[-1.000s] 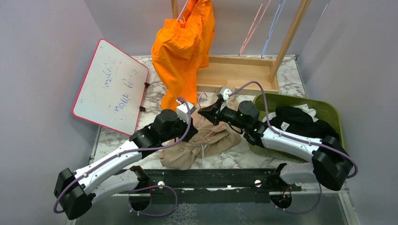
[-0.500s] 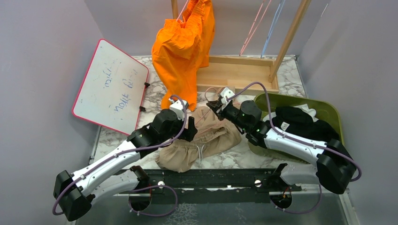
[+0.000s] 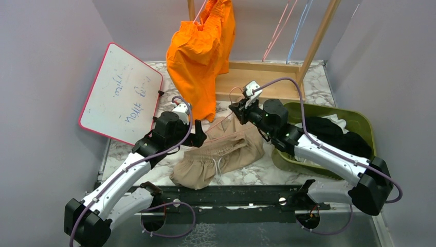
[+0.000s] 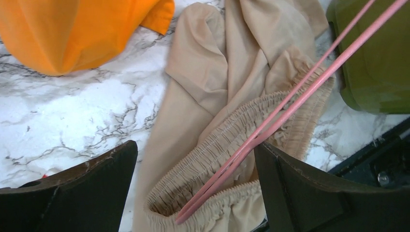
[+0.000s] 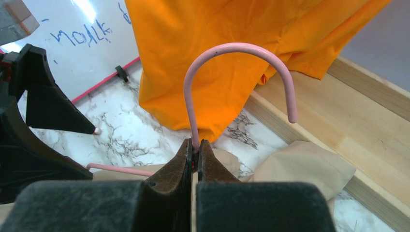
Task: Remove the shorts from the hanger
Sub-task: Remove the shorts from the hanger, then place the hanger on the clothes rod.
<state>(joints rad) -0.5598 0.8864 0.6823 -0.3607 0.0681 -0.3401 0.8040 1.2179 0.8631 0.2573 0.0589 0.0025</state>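
Pinching the pink hanger (image 5: 232, 55) at its neck, just under the hook, with the right gripper (image 5: 195, 147), jaws pressed together on the wire. Holding the left gripper (image 4: 193, 150) spread wide above the gathered waistband, gripping nothing. Noting the tan shorts (image 3: 218, 157) lying crumpled in the middle of the worktop (image 3: 257, 174), toward its near edge, and seeing the hanger's pink bars running into the waist opening, so judging this pair as not yet freed. Noting the orange shorts (image 3: 198, 56) hanging from the wooden rack (image 3: 257, 77) at the far edge, hem close behind the hook. Noting the black shorts (image 3: 334, 133) and white shorts (image 3: 340, 117) sitting in the green tub (image 3: 362, 122) at the right edge. Flagging risks: pulling the hanger away with nothing pinning the fabric, likely dragging the tan shorts along by the elastic instead of sliding them off; catching a hanger corner inside the waistband, bunching the cloth toward the tub; twisting the thin wire in the narrow pinch, letting the hanger swing or drop; brushing the hook into the orange fabric and snagging it; sweeping the loose tan shorts toward the near edge.
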